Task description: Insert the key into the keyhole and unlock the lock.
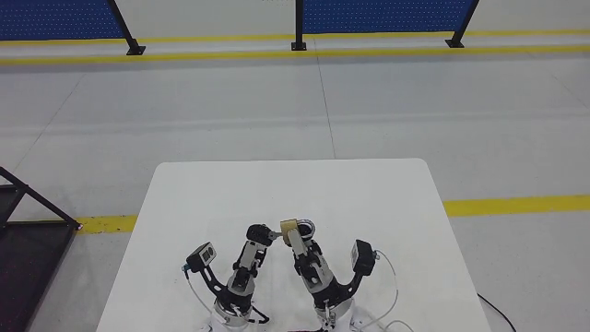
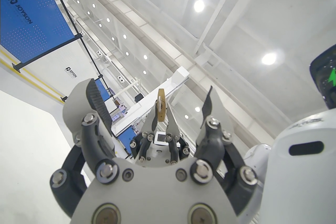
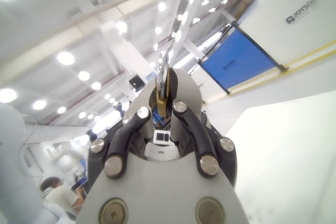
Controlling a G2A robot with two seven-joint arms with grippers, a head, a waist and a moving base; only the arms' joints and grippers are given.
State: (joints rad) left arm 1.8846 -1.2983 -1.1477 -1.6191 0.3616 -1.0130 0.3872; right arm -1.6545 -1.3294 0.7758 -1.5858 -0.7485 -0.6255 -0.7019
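Our right gripper (image 3: 164, 80) is clamped on the lock (image 3: 160, 101). The brass body sits edge-on between the pads, and the steel shackle (image 3: 162, 62) stands out past the fingertips. Our left gripper (image 2: 149, 87) is spread wide and holds nothing. Its ribbed pads (image 2: 98, 104) stand either side of open air, with the lock straight ahead of them and just beyond their tips. Both hands are held up above the table (image 1: 369, 203).

On the lock's near edge, facing the open hand, there is a small silvery piece (image 2: 158, 104). It may be the key already seated in the keyhole, though the view is too small for us to be sure.

We judge the lock to be dense, rigid and smooth-sided, heavy for its bulk. Brass under rubber pads should hold, but a twist at the key will try to swivel the body in the grip, so the clamp across the flat faces should be kept firm. The key would be thin, stiff and light. We would pinch it across its flat head, square to the shaft, since a skewed pinch could bend it or let it slip.
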